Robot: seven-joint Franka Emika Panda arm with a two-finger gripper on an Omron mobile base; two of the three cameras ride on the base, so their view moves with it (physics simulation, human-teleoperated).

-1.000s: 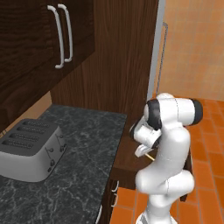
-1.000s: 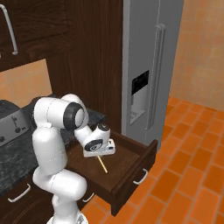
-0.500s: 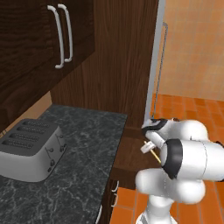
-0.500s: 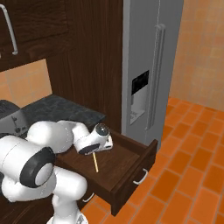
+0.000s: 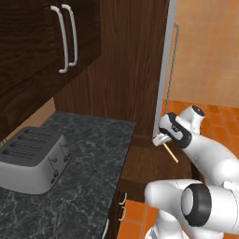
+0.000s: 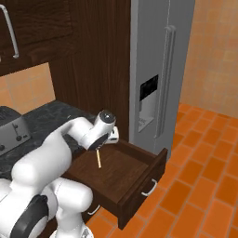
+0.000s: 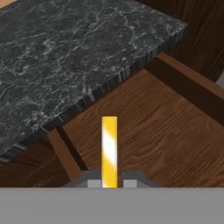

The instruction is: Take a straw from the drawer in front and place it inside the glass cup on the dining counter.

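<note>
Gripper (image 7: 109, 184) pinched on straw (image 7: 109, 148), drawer (image 6: 139, 179) open beneath it. No readable writing anywhere.

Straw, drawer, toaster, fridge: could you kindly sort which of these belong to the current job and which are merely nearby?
Belonging to the job:
- straw, held in the gripper
- drawer, open

Merely nearby:
- toaster
- black stone counter
- fridge
- upper cabinet doors

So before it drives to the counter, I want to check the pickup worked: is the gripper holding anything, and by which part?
Yes. The gripper is shut on the straw at one end; the rest hangs free above the open drawer.
</note>
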